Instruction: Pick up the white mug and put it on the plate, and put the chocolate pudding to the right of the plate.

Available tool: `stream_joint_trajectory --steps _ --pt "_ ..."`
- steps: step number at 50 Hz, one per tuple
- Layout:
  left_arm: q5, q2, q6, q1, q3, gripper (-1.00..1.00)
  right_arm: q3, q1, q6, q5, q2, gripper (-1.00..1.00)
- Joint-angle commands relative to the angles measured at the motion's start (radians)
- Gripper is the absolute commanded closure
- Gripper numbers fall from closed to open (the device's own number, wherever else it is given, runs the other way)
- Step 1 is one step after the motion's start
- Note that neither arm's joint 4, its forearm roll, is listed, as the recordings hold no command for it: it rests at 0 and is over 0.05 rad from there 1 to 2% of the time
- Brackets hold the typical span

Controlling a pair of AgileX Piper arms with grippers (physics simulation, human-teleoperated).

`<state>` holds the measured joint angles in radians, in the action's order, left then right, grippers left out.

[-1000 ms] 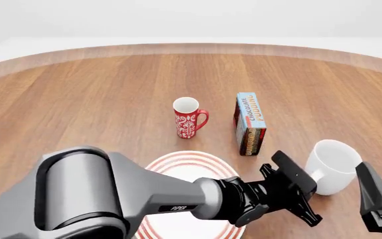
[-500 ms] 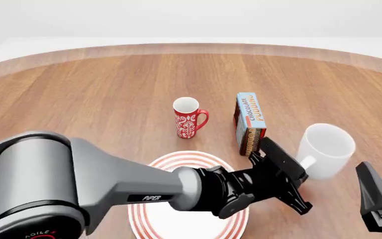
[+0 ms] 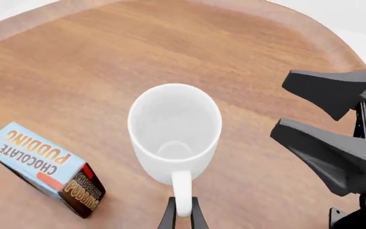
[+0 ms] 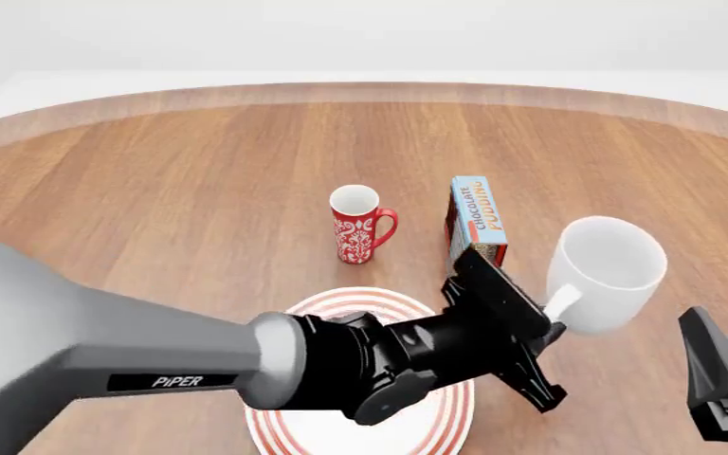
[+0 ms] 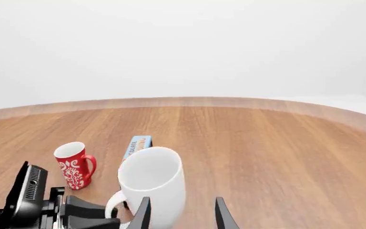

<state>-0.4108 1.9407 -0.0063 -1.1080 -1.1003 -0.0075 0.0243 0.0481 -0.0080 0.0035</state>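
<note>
Left gripper hides the chocolate pudding's [image 4: 476, 216] base.

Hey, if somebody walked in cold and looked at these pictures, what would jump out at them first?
Most striking is the white mug, lifted off the table and tilted, pinched by its handle in the left gripper at the front view's right. Below the left arm lies the plate, with nothing visible on it. Behind stand the red mug and the chocolate pudding.

1. The white mug [image 5: 152, 186] is tilted, its handle clamped by the left gripper [image 5: 103, 215].
2. The red mug [image 5: 75, 164] stands on the counter [image 5: 266, 143] at its ten o'clock.
3. The chocolate pudding [image 5: 136, 144] is behind it.
</note>
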Motion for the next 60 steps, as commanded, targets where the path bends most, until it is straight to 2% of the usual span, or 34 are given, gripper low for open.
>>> stream_joint_trajectory --steps 1,18,31,47,53,60 --pt "-0.019 -0.130 0.028 -0.020 0.123 1.00 -0.001 0.001 0.000 0.002 -0.002 -1.00" --pt "-0.023 -0.284 0.050 -0.010 0.253 1.00 -0.003 0.001 0.000 0.004 -0.003 -1.00" --pt "-0.048 -0.370 0.040 0.011 0.358 1.00 -0.004 0.001 0.000 0.005 -0.003 -1.00" --pt "-0.065 -0.491 0.044 0.093 0.461 1.00 -0.004 0.001 0.000 0.004 -0.002 -1.00" --pt "-0.074 -0.539 0.049 0.148 0.508 1.00 -0.004 0.001 -0.001 0.005 -0.002 -1.00" --pt "-0.095 -0.577 0.033 0.190 0.565 1.00 -0.003 0.000 -0.002 0.004 -0.003 -1.00"
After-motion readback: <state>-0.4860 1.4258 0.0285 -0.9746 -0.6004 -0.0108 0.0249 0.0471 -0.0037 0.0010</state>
